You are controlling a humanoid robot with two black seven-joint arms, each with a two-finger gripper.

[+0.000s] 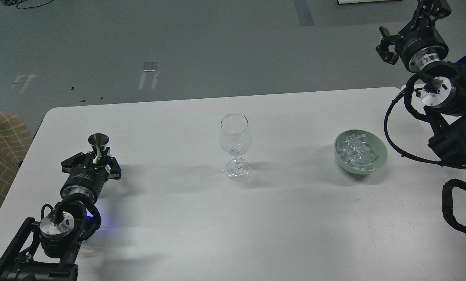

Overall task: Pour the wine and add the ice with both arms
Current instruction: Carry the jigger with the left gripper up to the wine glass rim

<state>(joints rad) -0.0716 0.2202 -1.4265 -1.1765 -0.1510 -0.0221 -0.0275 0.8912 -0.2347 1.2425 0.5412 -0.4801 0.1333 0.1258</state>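
Polished steel hourglass jigger (pixel 98 145), glossy. Clear stemmed wine glass (pixel 235 145), smooth. Matt pale-green bowl (pixel 379 158); glassy clear ice cubes (pixel 354 151). White matt tabletop (pixel 287 218), faintly scuffed.

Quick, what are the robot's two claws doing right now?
Left end effector: closed around the metal jigger, gripping it.
Right end effector: open, holding nothing.

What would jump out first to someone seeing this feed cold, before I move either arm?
The clear wine glass standing upright and alone at the centre of the white table. To its right sits a pale green bowl heaped with ice. At the left, the left gripper has its fingers around a small steel jigger, while the right gripper hangs raised beyond the table's far right corner.
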